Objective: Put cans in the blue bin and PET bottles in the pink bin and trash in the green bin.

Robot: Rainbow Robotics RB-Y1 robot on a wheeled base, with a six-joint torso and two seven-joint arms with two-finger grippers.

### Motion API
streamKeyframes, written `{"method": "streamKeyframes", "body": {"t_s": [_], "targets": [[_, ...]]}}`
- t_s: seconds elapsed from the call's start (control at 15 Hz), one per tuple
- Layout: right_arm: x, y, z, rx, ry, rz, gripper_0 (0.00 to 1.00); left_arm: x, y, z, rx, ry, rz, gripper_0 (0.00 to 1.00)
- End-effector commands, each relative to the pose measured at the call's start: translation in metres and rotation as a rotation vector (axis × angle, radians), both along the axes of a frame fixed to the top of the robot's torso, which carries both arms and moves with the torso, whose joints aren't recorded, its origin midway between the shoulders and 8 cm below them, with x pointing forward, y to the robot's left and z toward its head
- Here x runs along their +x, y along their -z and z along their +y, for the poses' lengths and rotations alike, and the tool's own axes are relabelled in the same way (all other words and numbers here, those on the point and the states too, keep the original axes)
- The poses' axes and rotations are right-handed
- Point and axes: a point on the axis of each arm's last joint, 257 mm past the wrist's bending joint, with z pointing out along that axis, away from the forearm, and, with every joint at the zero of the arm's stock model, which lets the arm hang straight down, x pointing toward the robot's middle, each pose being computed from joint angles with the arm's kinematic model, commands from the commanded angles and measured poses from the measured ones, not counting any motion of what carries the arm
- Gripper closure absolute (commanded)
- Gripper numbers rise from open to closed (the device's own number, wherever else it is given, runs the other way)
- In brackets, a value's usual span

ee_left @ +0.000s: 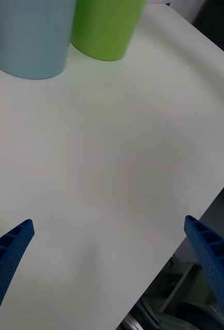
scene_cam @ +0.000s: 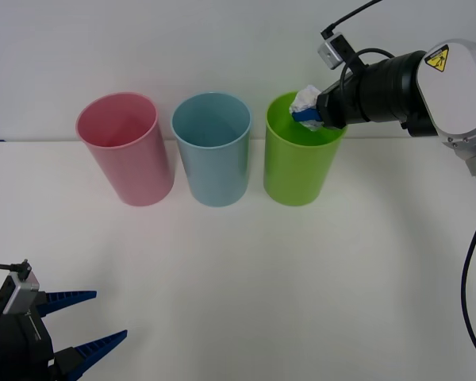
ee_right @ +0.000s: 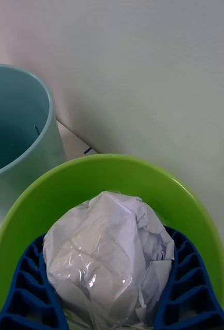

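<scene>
Three bins stand in a row at the back of the table: the pink bin (scene_cam: pixel 125 148) on the left, the blue bin (scene_cam: pixel 213 147) in the middle, the green bin (scene_cam: pixel 299 159) on the right. My right gripper (scene_cam: pixel 309 117) hangs over the green bin's rim, shut on the trash (scene_cam: pixel 304 99), a crumpled whitish lump of glossy film. In the right wrist view the trash (ee_right: pixel 104 252) sits between the blue fingers (ee_right: pixel 27 289) above the green bin's mouth (ee_right: pixel 112 172), with the blue bin (ee_right: pixel 16 144) beside it. My left gripper (scene_cam: pixel 86 321) is parked open at the near left.
The white table (scene_cam: pixel 246 278) stretches bare between the bins and my left arm. A pale wall rises right behind the bins. In the left wrist view the table's edge (ee_left: pixel 204 206) drops off toward the floor.
</scene>
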Motion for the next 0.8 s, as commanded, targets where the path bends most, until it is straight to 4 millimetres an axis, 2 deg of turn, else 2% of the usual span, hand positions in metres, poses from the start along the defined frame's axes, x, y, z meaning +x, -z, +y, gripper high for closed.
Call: {"method": "streamKeyframes", "body": {"t_s": [0.07, 0.13, 0.2, 0.8], "targets": [[0.0, -0.0005, 0.0001, -0.002, -0.002, -0.003, 0.99, 0.0, 0.0, 0.0, 0.0, 0.0, 0.0, 0.0], [0.0005, -0.0015, 0.0005, 0.0, -0.003, -0.008, 0.61, 0.0, 0.0, 0.0, 0.0, 0.0, 0.0, 0.0], [0.0017, -0.0033, 0.002, 0.001, -0.005, -0.019, 0.0, 0.0, 0.0, 0.0, 0.0, 0.0, 0.0, 0.0], [0.0026, -0.0078, 0.005, 0.021, -0.005, -0.026, 0.0, 0.0, 0.0, 0.0, 0.0, 0.0, 0.0, 0.0]]}}
